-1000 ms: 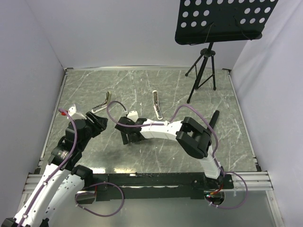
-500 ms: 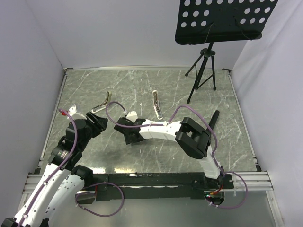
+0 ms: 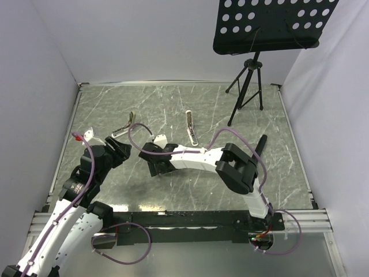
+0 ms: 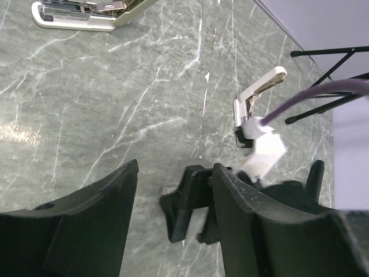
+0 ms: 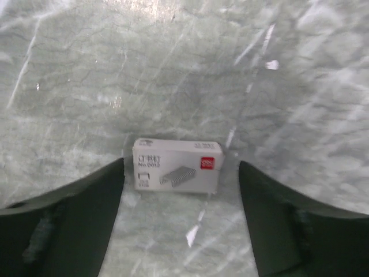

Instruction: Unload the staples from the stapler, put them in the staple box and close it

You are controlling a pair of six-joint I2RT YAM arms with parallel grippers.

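You have the grey-green marbled table (image 3: 173,98) filling the workspace, and at its far right corner stands the black music stand (image 3: 271,23) on tripod legs. Your right arm (image 3: 230,167) reaches left across the middle of the table, and your left arm (image 3: 75,190) leans in from the near left. The right gripper (image 3: 155,165) hangs low over the table with its fingers spread wide and holding nothing. The left gripper (image 4: 173,173) is just to its left, pointing towards it, fingers likewise parted and empty. The stapler (image 3: 124,126) lies on the table just beyond the left gripper, hinged open, and your left wrist view shows its silvery rail. A second white stapler (image 3: 191,128) lies further right, beyond the right arm's wrist, well apart from the first. The smallest item is a white staple box (image 5: 177,164), flat on the table between the right gripper's fingers and touching neither.
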